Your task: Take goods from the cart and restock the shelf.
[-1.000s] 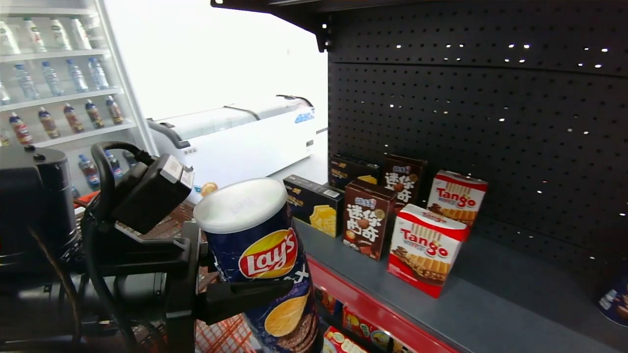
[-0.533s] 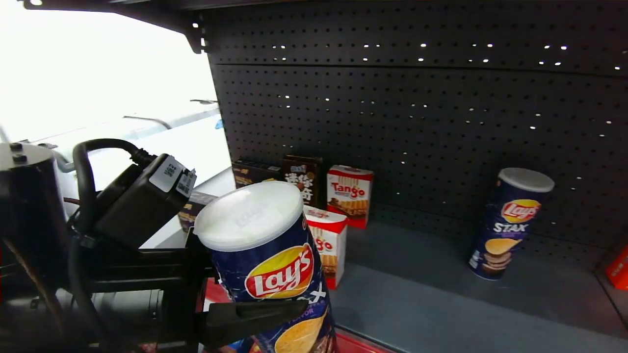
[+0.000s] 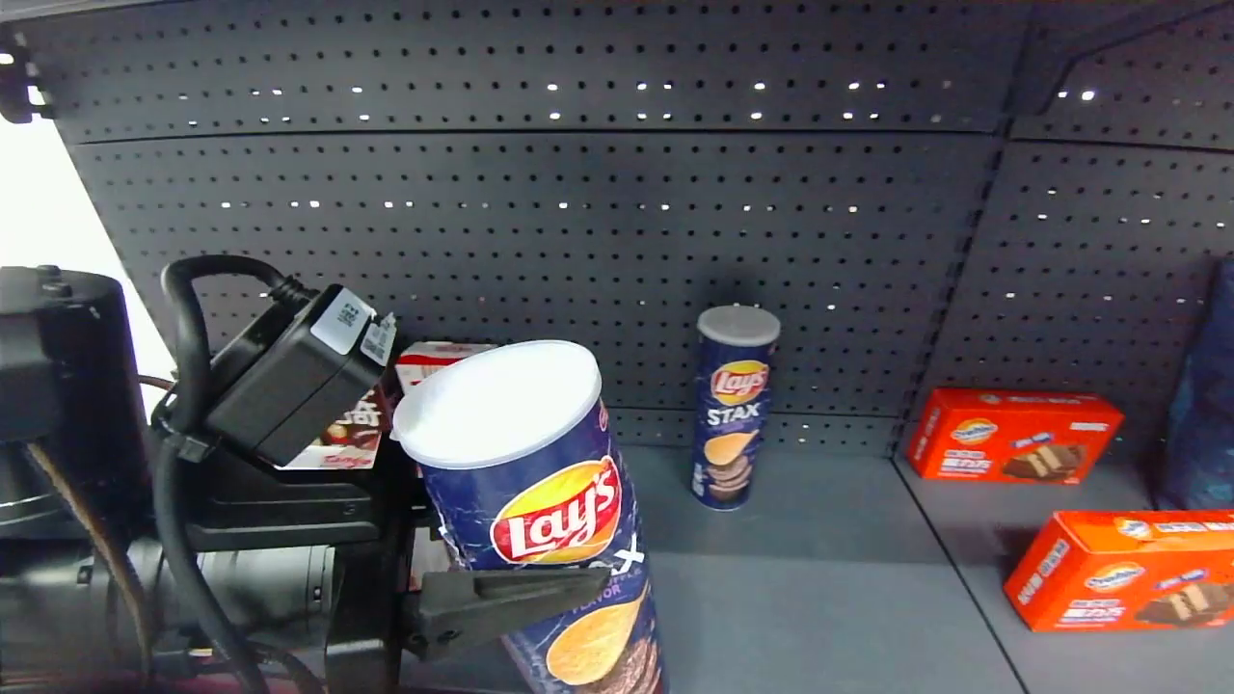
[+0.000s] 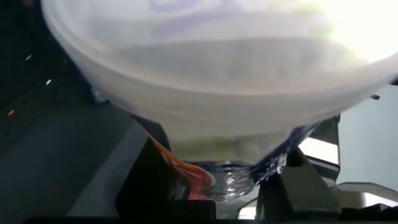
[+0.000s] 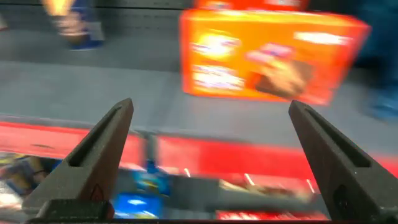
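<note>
A dark blue chip can (image 3: pixel 540 501) with a white lid stands upright in my left gripper (image 3: pixel 482 573), which is shut on its middle, low on the left in front of the grey shelf (image 3: pixel 800 598). One black finger (image 3: pixel 501 598) crosses the can's front. In the left wrist view the can's lid (image 4: pixel 217 68) looms close, with the fingers (image 4: pixel 155 186) pressed on both sides below it. A second, matching chip can (image 3: pixel 735 405) stands on the shelf near the pegboard. My right gripper (image 5: pixel 211 162) is open, level with the shelf's red front edge (image 5: pixel 186 155).
Two orange boxes (image 3: pixel 1012 434) (image 3: pixel 1118 569) lie on the shelf's right part, one of them, an orange box (image 5: pixel 267 53), straight ahead of the right gripper. A red-and-white box (image 3: pixel 439 355) stands behind the left wrist. A blue bag (image 3: pixel 1200 414) is at the far right. Bare shelf lies between the cans.
The head camera has swung right along the shelf, so the wafer boxes slid out left and the orange boxes came in. The can stays held in the left gripper.
</note>
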You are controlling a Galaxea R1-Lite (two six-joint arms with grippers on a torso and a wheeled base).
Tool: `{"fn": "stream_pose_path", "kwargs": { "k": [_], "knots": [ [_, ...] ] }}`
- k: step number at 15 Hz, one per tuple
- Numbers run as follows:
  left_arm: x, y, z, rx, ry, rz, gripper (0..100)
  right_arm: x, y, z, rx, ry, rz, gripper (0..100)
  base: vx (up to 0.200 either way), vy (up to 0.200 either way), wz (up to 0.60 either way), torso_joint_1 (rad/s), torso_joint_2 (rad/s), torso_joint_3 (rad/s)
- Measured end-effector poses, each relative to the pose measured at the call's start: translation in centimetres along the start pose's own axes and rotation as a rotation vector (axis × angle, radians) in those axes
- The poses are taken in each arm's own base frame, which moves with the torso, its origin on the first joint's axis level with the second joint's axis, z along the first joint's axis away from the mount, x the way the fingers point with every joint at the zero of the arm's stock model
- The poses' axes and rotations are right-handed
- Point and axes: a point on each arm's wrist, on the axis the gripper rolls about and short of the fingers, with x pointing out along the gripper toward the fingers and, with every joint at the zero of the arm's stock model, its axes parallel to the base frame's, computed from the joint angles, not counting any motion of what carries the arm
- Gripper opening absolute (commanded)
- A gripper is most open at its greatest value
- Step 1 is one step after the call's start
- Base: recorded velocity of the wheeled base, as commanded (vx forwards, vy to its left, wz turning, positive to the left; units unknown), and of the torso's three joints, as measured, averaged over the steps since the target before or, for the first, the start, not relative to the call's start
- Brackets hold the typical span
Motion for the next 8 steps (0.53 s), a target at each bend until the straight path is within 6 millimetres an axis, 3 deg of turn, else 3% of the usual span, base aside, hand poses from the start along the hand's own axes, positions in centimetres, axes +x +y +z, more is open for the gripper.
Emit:
{"fn": "stream_pose_path", "kwargs": {
  "k": [8],
  "knots": [
    [-0.15,0.43,-0.13,-0.008,0.003,0.02,0,0.0,0.0,0.0,-0.001,0.0,0.002,100,0.0,0.0,0.0,0.0,0.0,0.0]
  ]
}}
